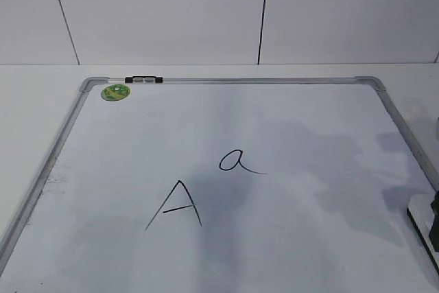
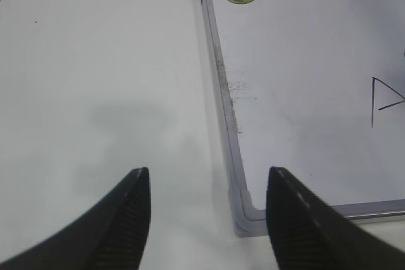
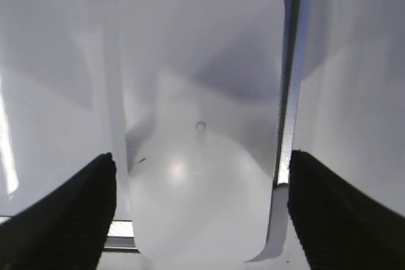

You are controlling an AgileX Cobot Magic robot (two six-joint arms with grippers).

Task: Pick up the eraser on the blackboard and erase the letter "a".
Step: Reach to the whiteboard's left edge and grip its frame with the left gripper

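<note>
Right gripper straddles the eraser at the whiteboard's edge

The white rounded-rectangular eraser [image 3: 201,118] lies between the spread black fingers [image 3: 60,219] of the right gripper [image 3: 201,210], which stands open around it without visibly touching its sides; a frame rail runs just beside the eraser. On the blackboard [image 1: 322,121], a white dry-erase board with a silver-grey frame, the small cursive letter "a" [image 1: 236,161] sits near the middle, just up and right of a larger capital "A" [image 1: 177,205]. A round green magnet [image 1: 115,92] rests in the far left corner beside a black-and-silver clip [image 1: 143,79]. The left gripper [image 2: 207,219] hangs open over the white table [image 2: 95,80] near the board's corner.
</note>
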